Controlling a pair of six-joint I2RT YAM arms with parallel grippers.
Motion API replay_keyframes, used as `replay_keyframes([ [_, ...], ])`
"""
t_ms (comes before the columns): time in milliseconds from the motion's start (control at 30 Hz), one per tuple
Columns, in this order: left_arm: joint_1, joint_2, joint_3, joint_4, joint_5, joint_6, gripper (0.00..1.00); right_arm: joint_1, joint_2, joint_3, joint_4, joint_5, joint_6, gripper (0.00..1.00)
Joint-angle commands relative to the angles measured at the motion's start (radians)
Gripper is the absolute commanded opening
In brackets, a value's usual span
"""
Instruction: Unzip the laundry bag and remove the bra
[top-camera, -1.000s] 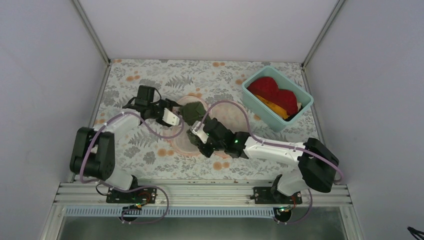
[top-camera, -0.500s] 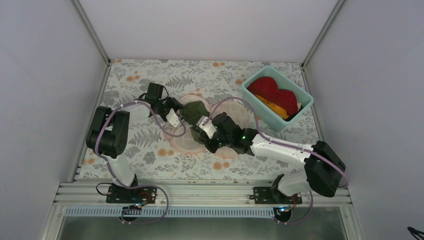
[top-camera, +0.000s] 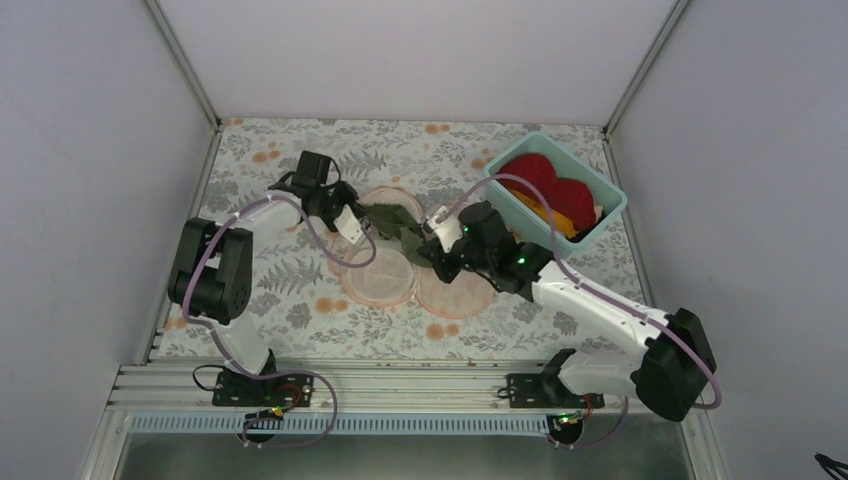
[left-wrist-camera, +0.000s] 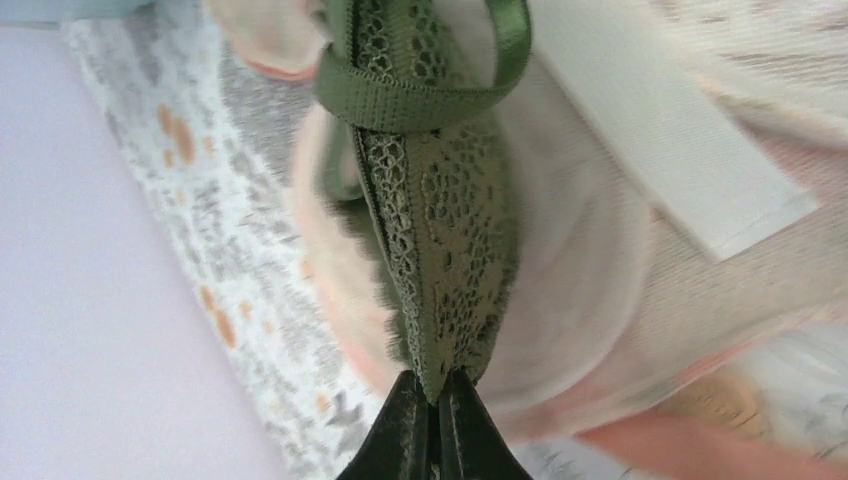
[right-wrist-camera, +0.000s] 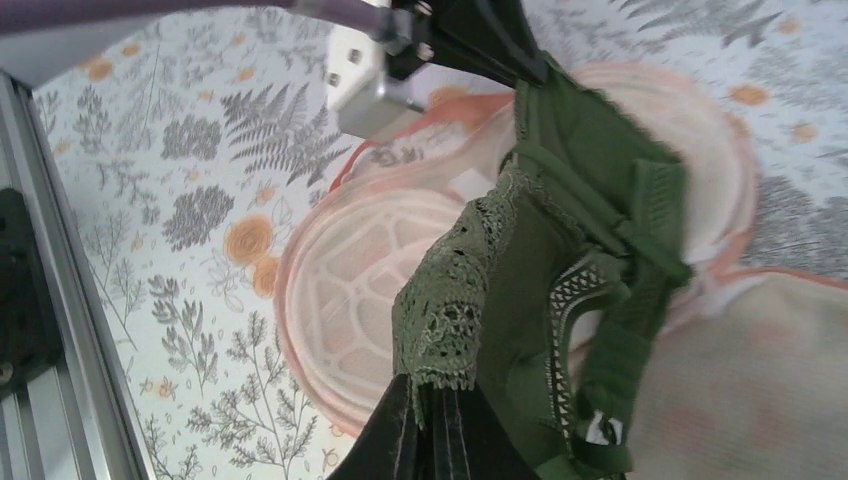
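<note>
Swung right and farther back, right claw (top-camera: 438, 243) and left claw (top-camera: 352, 224) each pinch lace of the bra (top-camera: 398, 224) over the opened laundry bag (top-camera: 378, 282); left should hold on, right lift clear.

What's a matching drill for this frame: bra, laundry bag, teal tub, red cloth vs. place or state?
Things:
1 bra
2 laundry bag
3 teal tub
4 red cloth

Places or states:
A lies open, mid-scene
B inside the tub
C pinched by left gripper and right gripper
D stands on the table, far right

Pairs: 1-C, 2-A, 3-D, 4-B
</note>
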Motion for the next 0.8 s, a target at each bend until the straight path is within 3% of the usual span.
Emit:
replay_keyframes([
  [0,-0.024,-0.071,0.166,-0.256,-0.013,-0.125,0.02,-0.097,-0.073,0.073,-0.084,-0.073,-0.011,0.04],
  [233,-0.126,-0.069,0.393,-0.398,-0.087,-0.408,0.02,-0.334,-0.114,0.184,-0.192,-0.131,-0.014,0.04],
  [433,-0.179,0.010,0.619,-0.400,-0.113,-0.652,0.02,-0.546,-0.110,0.288,-0.207,-0.205,0.008,0.04],
  [667,-0.305,0.125,0.830,-0.390,-0.183,-0.812,0.02,-0.702,-0.144,0.333,-0.197,-0.228,0.052,0.04],
  [767,-0.333,0.259,1.088,-0.478,-0.199,-0.908,0.02,-0.753,-0.152,0.340,-0.222,-0.192,0.058,0.04],
])
